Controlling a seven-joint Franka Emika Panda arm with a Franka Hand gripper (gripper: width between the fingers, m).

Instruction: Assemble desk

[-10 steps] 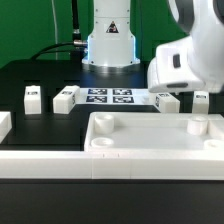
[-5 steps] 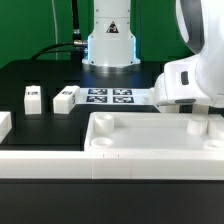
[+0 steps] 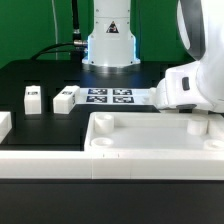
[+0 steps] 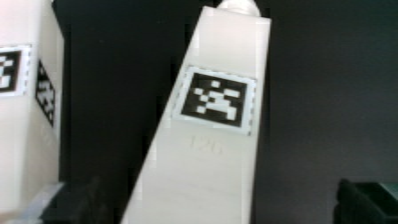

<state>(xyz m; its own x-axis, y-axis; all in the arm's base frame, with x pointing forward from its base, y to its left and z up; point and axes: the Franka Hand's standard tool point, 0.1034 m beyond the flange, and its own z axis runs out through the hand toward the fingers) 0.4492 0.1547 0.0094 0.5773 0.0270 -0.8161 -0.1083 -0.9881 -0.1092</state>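
At the exterior view's right the arm's white housing (image 3: 195, 85) hides the gripper (image 4: 222, 200) and part of the tabletop (image 3: 140, 160), whose right end the frame cuts off, while the wrist view's leg (image 4: 214, 150) is clear.

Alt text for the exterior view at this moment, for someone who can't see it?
The robot's white gripper is low at the exterior view's right, by the far corner of the large white tray-like tabletop in the foreground. On the black table beyond lie a tagged leg, a second leg and the marker board.

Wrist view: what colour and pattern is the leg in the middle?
The leg is white with a black-and-white square tag; clearest in the wrist view.
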